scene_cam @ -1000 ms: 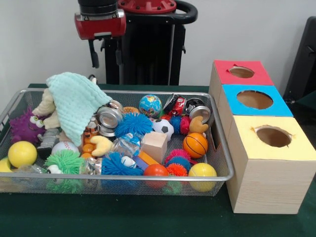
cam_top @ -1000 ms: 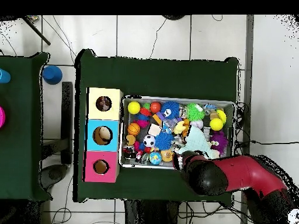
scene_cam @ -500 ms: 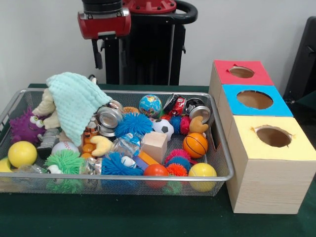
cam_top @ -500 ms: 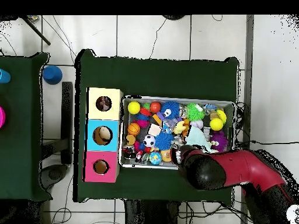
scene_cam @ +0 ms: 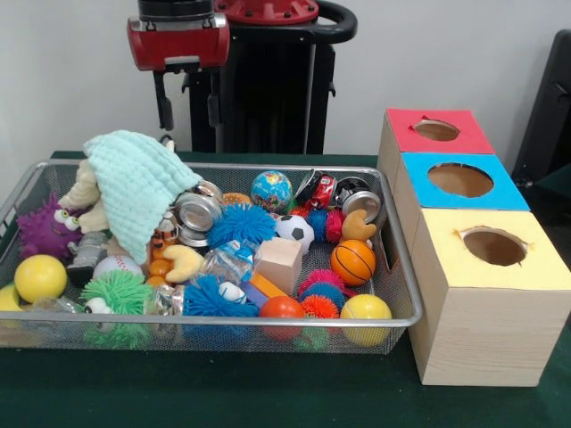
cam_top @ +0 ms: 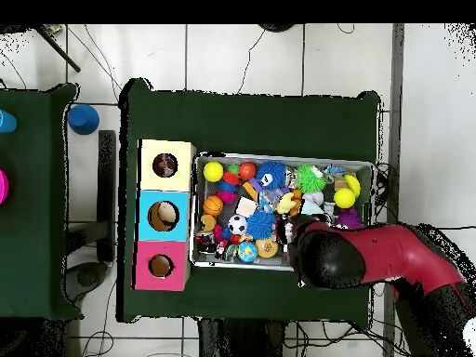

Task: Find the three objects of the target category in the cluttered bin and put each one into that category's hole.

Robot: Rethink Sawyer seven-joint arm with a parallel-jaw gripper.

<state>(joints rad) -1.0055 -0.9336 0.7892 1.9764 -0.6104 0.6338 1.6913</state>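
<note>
The gripper hangs above the wire bin at its 11 o'clock corner, fingers apart, holding nothing. Directly under it, a mint cloth drapes over a plush toy, hiding things below. Balls, spiky toys and a wooden block crowd the bin. At 3 o'clock stand the red, blue and yellow holes.

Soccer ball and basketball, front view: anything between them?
Front view: a blue-and-red spiky ball sits between the soccer ball and basketball, slightly behind.
</note>
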